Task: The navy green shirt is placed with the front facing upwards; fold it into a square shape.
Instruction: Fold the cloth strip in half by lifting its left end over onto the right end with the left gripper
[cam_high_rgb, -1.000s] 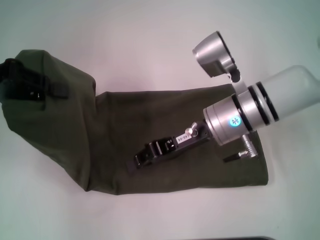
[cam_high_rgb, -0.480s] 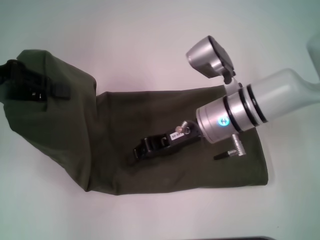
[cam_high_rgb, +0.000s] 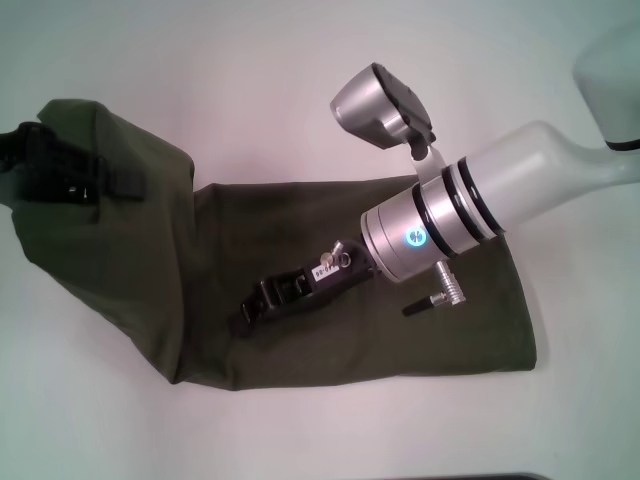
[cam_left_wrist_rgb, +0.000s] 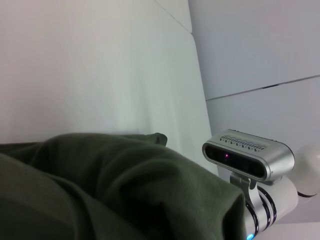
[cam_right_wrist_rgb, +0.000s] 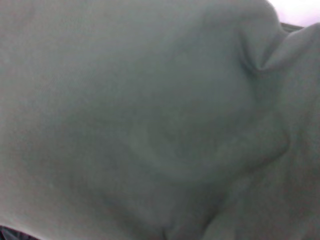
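The navy green shirt shows no lettering; right end effector state unclear.

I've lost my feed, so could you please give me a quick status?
Left end effector at the navy green shirt's raised left end. Right end effector low over its middle. Nothing in the way.

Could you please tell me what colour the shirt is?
The shirt is dark olive green, plain; seen best in the head view.
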